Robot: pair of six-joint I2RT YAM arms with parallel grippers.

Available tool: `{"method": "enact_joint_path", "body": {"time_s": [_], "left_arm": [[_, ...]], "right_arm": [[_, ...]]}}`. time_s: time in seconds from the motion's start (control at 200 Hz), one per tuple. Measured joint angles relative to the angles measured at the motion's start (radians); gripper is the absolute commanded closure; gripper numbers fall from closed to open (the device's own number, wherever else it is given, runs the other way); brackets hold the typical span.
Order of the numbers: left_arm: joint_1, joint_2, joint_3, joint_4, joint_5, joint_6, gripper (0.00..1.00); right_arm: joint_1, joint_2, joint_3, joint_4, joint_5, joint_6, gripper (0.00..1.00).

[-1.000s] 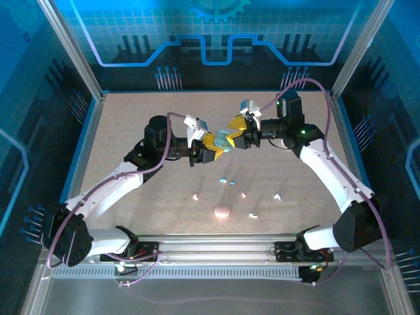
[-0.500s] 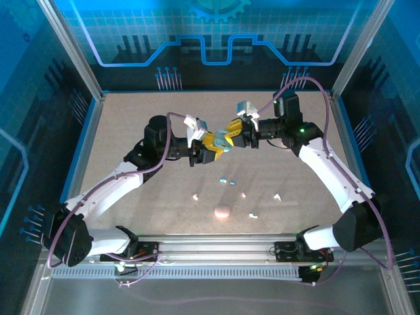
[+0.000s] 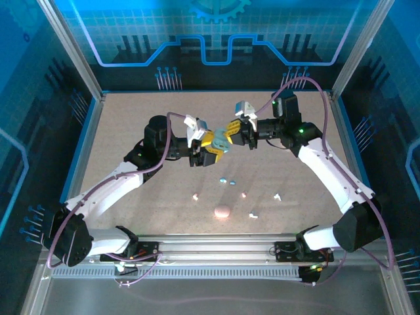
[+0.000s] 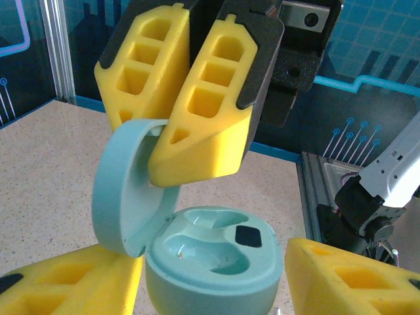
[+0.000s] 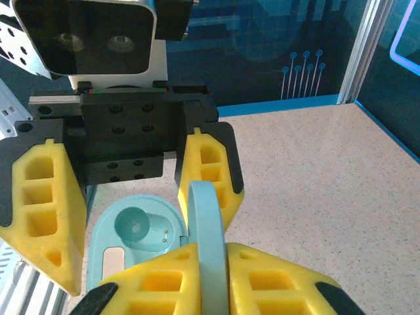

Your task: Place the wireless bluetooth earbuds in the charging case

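Close to the arm bases, loose on the table (image 3: 131, 118): a pink case (image 3: 222, 211), with white, pink and light blue earbuds (image 3: 226, 180) scattered around it on the bare surface. Farther back, over mid-table: a light blue charging case (image 4: 216, 262), hinged open, its lid pinched in the clenched right gripper (image 3: 228, 134). Flanking its base, the spread fingers of the left gripper (image 3: 211, 149); cannot tell whether pressing or merely beside.

Speckled beige table (image 3: 118, 131), blue trim along its left, far and right edges. Back wall (image 3: 216, 33) is a glowing blue panel with a grid and circuit-line pattern. Aluminium posts (image 3: 71, 49) rise at the far corners. Dark patterned side walls (image 3: 26, 131). Slotted metal rail (image 3: 216, 252) along the near edge.
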Motion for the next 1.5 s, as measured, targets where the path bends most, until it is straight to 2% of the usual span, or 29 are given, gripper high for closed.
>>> {"method": "enact_joint_path", "body": {"time_s": [0.52,0.7,1.215,1.501], "left_arm": [[0.000,0.017,0.000,-0.013,0.000,0.019,0.33],[0.000,0.019,0.000,-0.033,0.004,0.035,0.39],[0.000,0.019,0.000,-0.017,0.027,0.021,0.39],[0.000,0.019,0.003,-0.007,0.034,0.003,0.52]], "right_arm": [[0.014,-0.001,0.000,0.003,0.011,0.000,0.84],[0.014,-0.002,0.000,0.003,0.012,0.000,0.83],[0.014,-0.003,0.000,0.002,0.018,-0.004,0.83],[0.014,-0.003,0.000,0.002,0.018,-0.005,0.83]]}}
